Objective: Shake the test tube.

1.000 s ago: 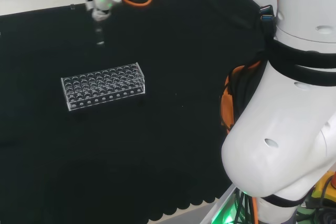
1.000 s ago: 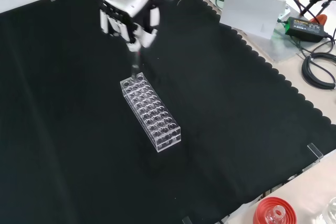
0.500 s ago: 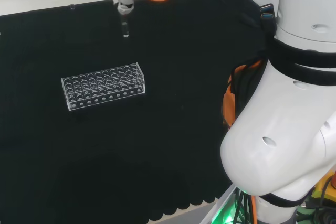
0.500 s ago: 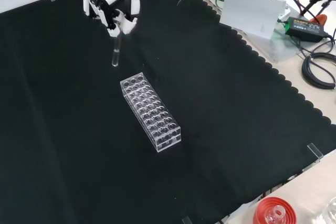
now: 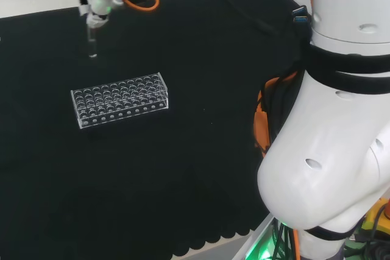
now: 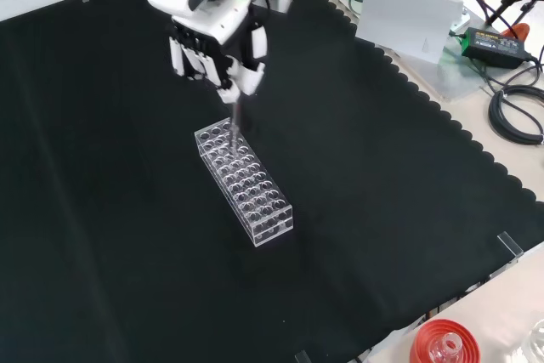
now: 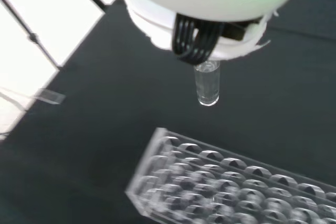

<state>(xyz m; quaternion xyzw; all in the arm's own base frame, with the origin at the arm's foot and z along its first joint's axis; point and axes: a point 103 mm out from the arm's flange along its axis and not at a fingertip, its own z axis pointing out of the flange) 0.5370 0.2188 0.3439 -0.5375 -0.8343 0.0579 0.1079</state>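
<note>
The hand [image 6: 212, 36] hangs over the cloth with its fingers curled round the top of a clear glass test tube [image 6: 233, 121], which points straight down. In the front view the tube's lower end lies over the far end of the clear plastic rack [image 6: 245, 183]. In the head view the hand [image 5: 97, 5] and tube [image 5: 91, 42] are above and beyond the rack's [image 5: 119, 99] left part. The wrist view shows the tube [image 7: 207, 83] sticking out below the white hand [image 7: 210, 9], well above the rack [image 7: 231, 182]. Whether the tube holds anything is unclear.
A red ribbed stand [image 6: 444, 344] with clear ware sits at the front view's lower right edge. A white board [image 6: 408, 16], a power brick [image 6: 491, 40] and cables lie beyond the cloth's scalloped edge. The arm's white links [image 5: 335, 138] take up the head view's right.
The hand and tube swung: rightward in the head view between the two earlier frames, then back left now, beyond where they began. In the front view they came down toward the rack.
</note>
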